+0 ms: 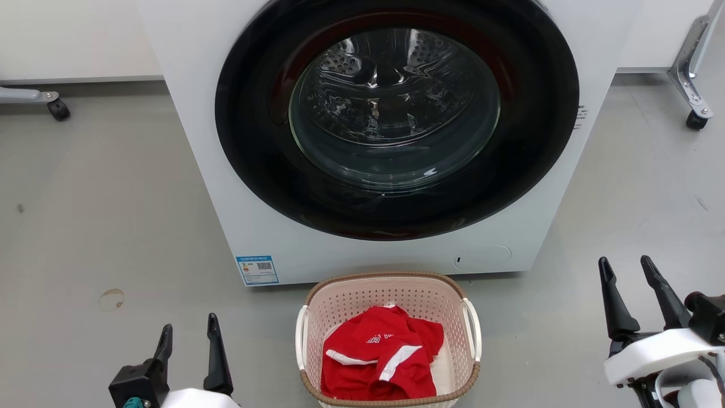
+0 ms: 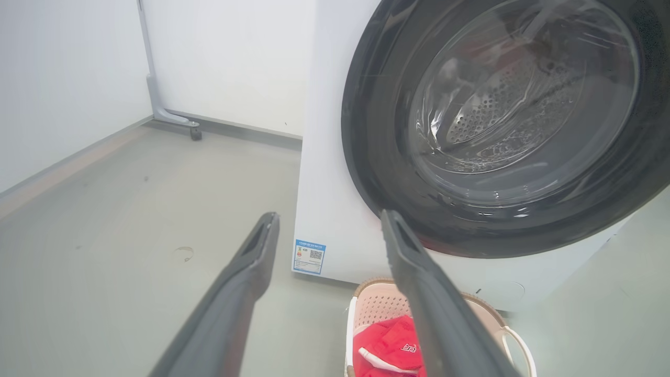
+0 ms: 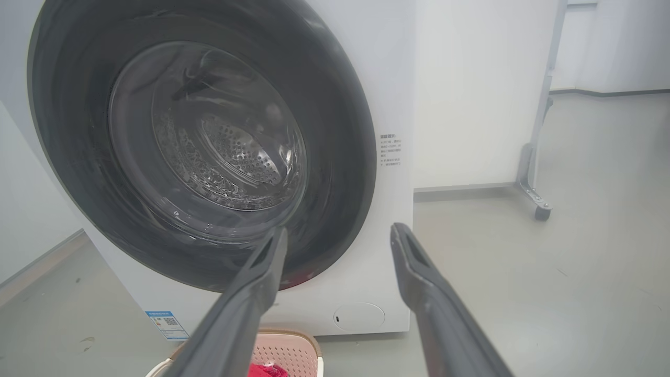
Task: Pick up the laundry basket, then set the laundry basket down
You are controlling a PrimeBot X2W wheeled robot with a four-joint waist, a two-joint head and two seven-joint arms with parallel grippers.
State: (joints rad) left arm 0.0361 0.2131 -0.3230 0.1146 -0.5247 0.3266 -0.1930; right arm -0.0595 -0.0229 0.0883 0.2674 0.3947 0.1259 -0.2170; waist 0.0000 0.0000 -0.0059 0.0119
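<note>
- At the lower left we see the left gripper (image 1: 190, 322). Its two dark fingers stand apart and hold nothing, well apart from the basket.
- Near it, the grey floor (image 1: 85, 198) has a small round stain (image 1: 111, 298).
- In the middle, the laundry basket (image 1: 391, 279) stands on the floor, just in front of the white washing machine (image 1: 187, 85) with its dark round door (image 1: 255, 170).
- Inside the basket lies a red garment (image 1: 376, 354) with white stripes.
- At the lower right we see the right gripper (image 1: 625, 260), also wide open and empty, well apart from the basket's white handle (image 1: 473, 328).
</note>
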